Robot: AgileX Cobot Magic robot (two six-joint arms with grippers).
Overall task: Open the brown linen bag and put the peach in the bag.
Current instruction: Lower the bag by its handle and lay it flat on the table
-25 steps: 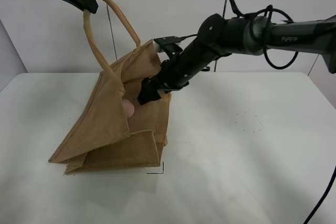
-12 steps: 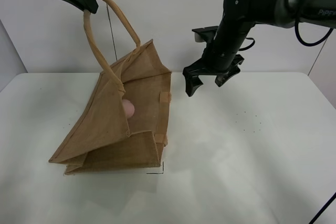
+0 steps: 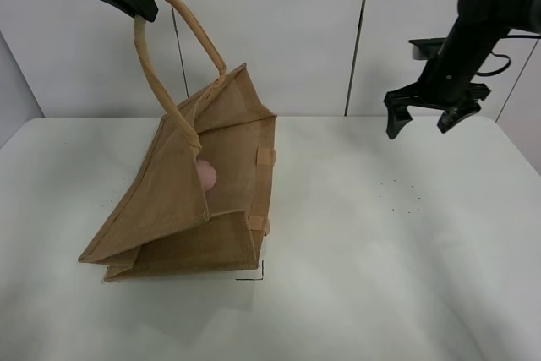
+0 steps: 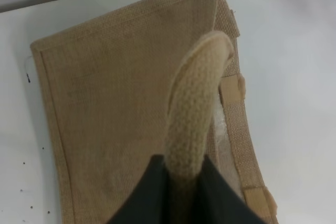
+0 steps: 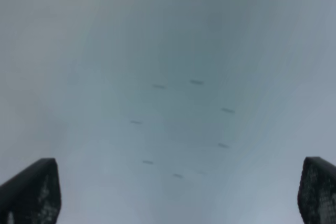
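Left pincer clenched on handle | right pincer released | peach inside bag

From high off the near edge, one camera overlooks the whole table. The left wrist camera looks closely down on the brown linen bag, which both show. The right wrist camera faces the table, blurred.

A white, matte counter fills the lower part of the scene, evenly lit, with only soft, faint shadows across it. Behind the counter's far edge stands a pale grey-white panelled wall, split by thin dark vertical seams. On the counter are a small black corner mark near its front and a loose cluster of tiny dark dots toward its right side.
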